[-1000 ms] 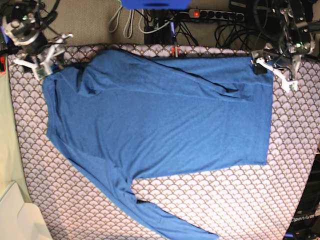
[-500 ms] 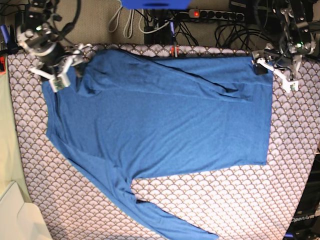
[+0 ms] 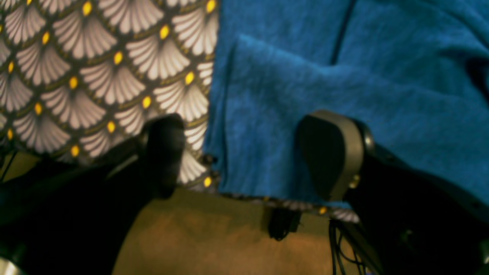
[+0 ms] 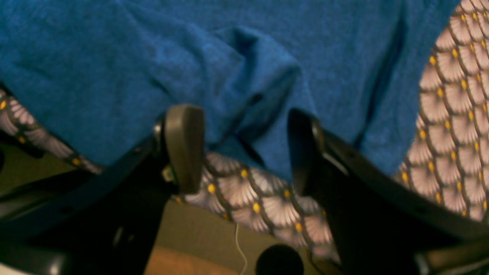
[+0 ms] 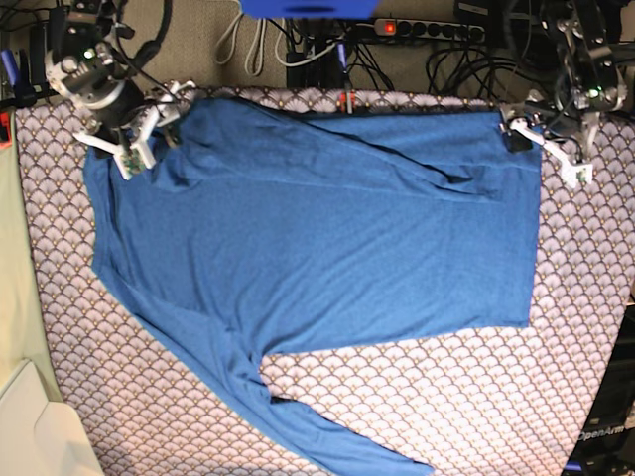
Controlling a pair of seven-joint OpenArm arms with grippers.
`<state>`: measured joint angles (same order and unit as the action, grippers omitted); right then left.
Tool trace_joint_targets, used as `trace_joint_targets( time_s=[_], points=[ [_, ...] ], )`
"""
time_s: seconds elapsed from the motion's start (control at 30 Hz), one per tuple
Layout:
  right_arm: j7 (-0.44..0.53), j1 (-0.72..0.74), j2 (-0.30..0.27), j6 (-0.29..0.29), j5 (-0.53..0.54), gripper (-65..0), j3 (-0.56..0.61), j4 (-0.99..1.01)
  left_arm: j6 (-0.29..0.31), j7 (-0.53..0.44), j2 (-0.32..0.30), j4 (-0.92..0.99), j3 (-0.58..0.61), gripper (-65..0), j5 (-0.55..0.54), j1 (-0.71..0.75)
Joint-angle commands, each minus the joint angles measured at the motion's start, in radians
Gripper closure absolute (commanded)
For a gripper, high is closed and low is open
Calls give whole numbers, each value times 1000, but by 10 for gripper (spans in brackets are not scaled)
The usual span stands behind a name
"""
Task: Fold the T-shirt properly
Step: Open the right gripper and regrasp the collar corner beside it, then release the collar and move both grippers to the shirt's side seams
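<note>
The blue T-shirt [image 5: 317, 238] lies spread flat on the fan-patterned tablecloth [image 5: 476, 407]. One long sleeve runs down to the front edge; the other is folded across the upper body. My left gripper [image 5: 548, 149] is at the shirt's back right corner. In the left wrist view it [image 3: 248, 156] is open, and the hem corner [image 3: 259, 152] lies between its fingers. My right gripper [image 5: 147, 127] sits at the back left shoulder. Seen from the right wrist it [image 4: 244, 149] is open, straddling a bunched fold of the shirt [image 4: 248, 84].
The table's back edge runs just behind both grippers; beyond it lie a power strip [image 5: 427, 28] and tangled cables [image 5: 327, 55]. A cream-coloured object [image 5: 30, 426] stands off the front left corner. Bare tablecloth shows at the front right.
The right arm has moved rightward along the back edge, from off the shirt's corner onto its shoulder fabric. The left arm and the shirt have stayed put.
</note>
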<state>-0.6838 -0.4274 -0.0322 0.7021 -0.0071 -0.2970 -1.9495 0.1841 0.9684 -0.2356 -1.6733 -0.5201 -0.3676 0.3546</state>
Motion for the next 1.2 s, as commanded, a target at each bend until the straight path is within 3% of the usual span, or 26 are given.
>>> trace_joint_targets(
  time_s=[0.0, 0.6, 1.03, 1.17],
  points=[
    [23, 5, -4, -4, 14, -355, -3, -6, -1, -12, -12, -18, -5, -496, -6, -2],
    [31, 32, -4, -4, 14, -344, -3, 74, -1, -12, -12, -20, -5, -496, -14, -2],
    [23, 77, -10, -4, 14, -56, 35, 88, -1, -12, -11, -20, -5, -495, -15, -2],
    [23, 86, -10, -4, 14, 0, 35, 104, -1, -12, -12, -20, -5, -495, -15, -2]
  ],
)
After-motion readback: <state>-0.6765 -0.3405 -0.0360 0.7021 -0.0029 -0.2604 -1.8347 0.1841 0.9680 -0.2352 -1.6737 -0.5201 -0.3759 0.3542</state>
